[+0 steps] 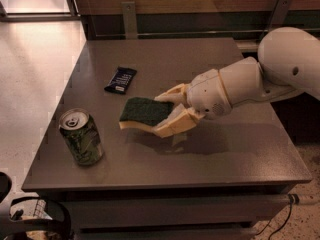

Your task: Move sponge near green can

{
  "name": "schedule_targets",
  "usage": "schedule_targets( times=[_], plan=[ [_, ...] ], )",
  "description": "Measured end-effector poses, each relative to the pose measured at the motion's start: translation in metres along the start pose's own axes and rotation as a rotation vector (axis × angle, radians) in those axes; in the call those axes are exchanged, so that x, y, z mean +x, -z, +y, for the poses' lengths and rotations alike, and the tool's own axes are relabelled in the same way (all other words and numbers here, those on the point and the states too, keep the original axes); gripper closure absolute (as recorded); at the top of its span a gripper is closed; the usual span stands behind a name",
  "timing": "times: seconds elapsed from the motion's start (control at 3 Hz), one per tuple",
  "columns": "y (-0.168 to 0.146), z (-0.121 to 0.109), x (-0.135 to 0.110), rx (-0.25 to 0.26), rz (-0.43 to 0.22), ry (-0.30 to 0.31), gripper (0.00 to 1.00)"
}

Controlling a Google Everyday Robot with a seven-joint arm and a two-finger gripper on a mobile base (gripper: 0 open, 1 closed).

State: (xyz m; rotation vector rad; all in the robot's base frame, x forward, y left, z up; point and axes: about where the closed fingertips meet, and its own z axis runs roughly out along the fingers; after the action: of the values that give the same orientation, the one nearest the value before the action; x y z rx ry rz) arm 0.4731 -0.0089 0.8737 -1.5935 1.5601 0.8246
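The sponge (142, 112), dark green on top over pale yellow foam, is held in my gripper (167, 113) a little above the table, about mid-table. The gripper's cream fingers (176, 125) are shut on the sponge's right end, one behind it and one in front. The white arm reaches in from the right. The green can (82, 136), with a silver top and pull tab, stands upright near the front left corner of the table, to the left of and a little nearer than the sponge, with a gap between them.
A dark blue snack bar wrapper (120, 79) lies on the grey table (240, 154) behind the sponge, to the left. The table's left and front edges drop to a light floor. A wall with metal brackets runs behind the table.
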Motion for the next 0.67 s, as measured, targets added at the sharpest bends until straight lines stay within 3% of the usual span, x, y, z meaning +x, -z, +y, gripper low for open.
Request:
schedule_targets(
  times=[0.33, 0.67],
  plan=[
    [-0.021, 0.0077, -0.0012, -0.017, 0.006, -0.009, 0.97],
    [-0.0208, 0.008, -0.0025, -0.019, 0.006, -0.006, 0.74]
  ],
)
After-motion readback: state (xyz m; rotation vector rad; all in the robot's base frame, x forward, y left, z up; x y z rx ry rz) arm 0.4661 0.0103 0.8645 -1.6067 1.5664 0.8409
